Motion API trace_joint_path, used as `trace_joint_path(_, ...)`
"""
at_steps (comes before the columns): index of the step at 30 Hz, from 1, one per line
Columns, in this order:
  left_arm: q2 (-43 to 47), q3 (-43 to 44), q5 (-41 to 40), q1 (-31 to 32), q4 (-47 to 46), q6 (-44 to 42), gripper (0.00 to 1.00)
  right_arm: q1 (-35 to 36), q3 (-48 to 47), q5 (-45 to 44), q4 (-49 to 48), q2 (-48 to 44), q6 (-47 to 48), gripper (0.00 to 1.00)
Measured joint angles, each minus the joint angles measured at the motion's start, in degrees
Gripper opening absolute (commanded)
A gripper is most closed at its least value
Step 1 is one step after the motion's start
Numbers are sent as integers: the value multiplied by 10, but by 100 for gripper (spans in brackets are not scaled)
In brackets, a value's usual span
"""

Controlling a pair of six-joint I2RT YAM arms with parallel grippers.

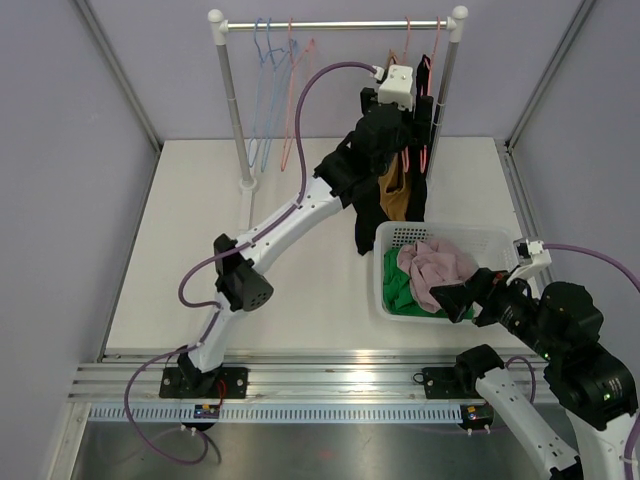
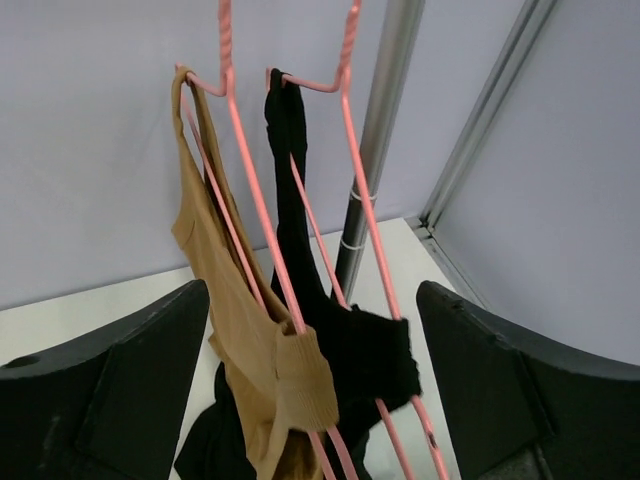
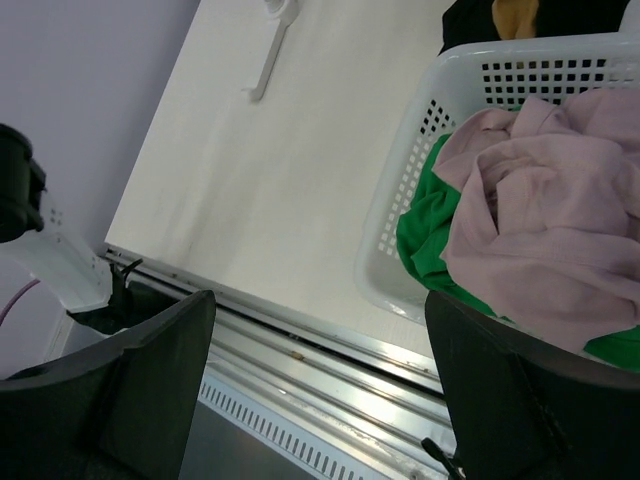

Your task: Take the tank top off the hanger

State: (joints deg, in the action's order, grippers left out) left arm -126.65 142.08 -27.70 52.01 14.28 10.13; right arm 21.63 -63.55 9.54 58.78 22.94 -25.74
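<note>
Tan tank top (image 2: 215, 290) hangs long-axis down its pink hanger (image 2: 262, 250) on the far right rail (image 1: 340, 24), straight ahead between our nearer left gripper's (image 2: 310, 340) spread fingers, while our right gripper (image 3: 315, 320) waits, fingers parted, beside the basket (image 3: 400, 210).

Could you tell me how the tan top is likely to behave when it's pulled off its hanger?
The tan top is probably floppy: it hangs in limp folds and bunches low down. It is likely light, since a thin pink hanger carries it. Its strap hooks over the hanger's shoulder, so it may snag and drag the hanger rather than slide free.
</note>
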Motion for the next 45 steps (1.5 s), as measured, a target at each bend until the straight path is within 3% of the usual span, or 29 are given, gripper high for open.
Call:
trace_joint_path(10, -69, 37, 16, -66, -49, -22, 63, 0, -3, 47, 35, -42, -16, 90)
trace_joint_path(14, -71, 37, 21, -71, -50, -29, 45, 0, -16, 48, 41, -45, -17, 89)
trace_joint_path(16, -71, 38, 26, -71, -54, -30, 31, 0, -17, 51, 41, -46, -17, 88)
trace_joint_path(20, -71, 38, 38, -71, -54, -32, 25, 0, -17, 52, 42, -46, -17, 88)
trace_joint_path(22, -71, 38, 44, -74, -54, -32, 10, 0, -17, 52, 42, -46, -17, 88)
trace_joint_path(24, -71, 38, 50, -76, -54, -30, 0, 0, -17, 52, 43, -46, -17, 88)
trace_joint_path(35, -59, 35, 54, -78, -45, -32, 0, 0, -17, 51, 43, -46, -15, 88)
trace_joint_path(45, 60, 6, 46, -79, -27, -59, 0, 0, -17, 51, 44, -46, -15, 88)
